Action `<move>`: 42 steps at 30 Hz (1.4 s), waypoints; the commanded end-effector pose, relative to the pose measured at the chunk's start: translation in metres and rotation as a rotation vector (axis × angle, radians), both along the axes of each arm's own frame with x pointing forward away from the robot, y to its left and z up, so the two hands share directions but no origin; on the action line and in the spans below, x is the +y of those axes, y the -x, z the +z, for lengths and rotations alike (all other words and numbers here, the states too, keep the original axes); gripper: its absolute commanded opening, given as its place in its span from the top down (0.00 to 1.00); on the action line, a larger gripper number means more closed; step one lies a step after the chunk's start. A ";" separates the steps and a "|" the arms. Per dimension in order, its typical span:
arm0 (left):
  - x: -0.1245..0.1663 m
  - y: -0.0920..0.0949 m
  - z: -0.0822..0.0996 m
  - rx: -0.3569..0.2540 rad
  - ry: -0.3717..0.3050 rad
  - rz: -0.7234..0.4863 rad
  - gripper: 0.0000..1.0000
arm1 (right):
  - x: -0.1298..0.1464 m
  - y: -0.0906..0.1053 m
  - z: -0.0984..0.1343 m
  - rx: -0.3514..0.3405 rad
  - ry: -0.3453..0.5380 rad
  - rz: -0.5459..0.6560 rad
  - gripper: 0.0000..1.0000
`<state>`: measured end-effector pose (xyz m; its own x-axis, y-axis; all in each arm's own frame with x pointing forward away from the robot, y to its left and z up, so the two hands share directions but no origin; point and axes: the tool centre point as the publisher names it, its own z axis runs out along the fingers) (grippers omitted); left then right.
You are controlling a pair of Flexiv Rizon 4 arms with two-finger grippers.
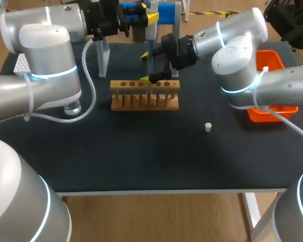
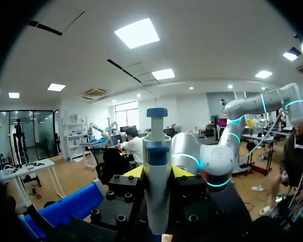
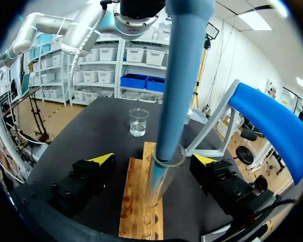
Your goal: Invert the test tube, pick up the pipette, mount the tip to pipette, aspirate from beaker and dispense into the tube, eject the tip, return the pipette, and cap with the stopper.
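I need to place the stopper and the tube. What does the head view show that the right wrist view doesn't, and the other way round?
Head view only: the stopper, lying on the table apart from the rack, and the orange bin. Right wrist view only: a clear sight of the glass test tube, which is faint in the head view, upright in the rack between the open fingers of the right pincer, with the pipette reaching down into it. Both: rack, pipette, right pincer, and the beaker, half hidden under the left arm in the head view.
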<state>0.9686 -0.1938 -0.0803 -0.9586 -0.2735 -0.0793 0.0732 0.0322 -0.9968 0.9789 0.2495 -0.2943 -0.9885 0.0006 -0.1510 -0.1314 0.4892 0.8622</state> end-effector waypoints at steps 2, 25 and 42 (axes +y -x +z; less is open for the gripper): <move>0.000 0.000 0.000 -0.002 0.002 0.002 1.00 | -0.024 0.002 0.009 -0.007 -0.003 -0.012 0.00; 0.000 0.000 0.000 -0.002 0.002 0.002 1.00 | -0.124 0.017 0.089 -0.129 -0.167 -0.114 0.00; 0.000 0.000 0.000 -0.002 0.002 0.002 1.00 | -0.166 0.040 0.212 -0.112 -0.346 -0.194 0.00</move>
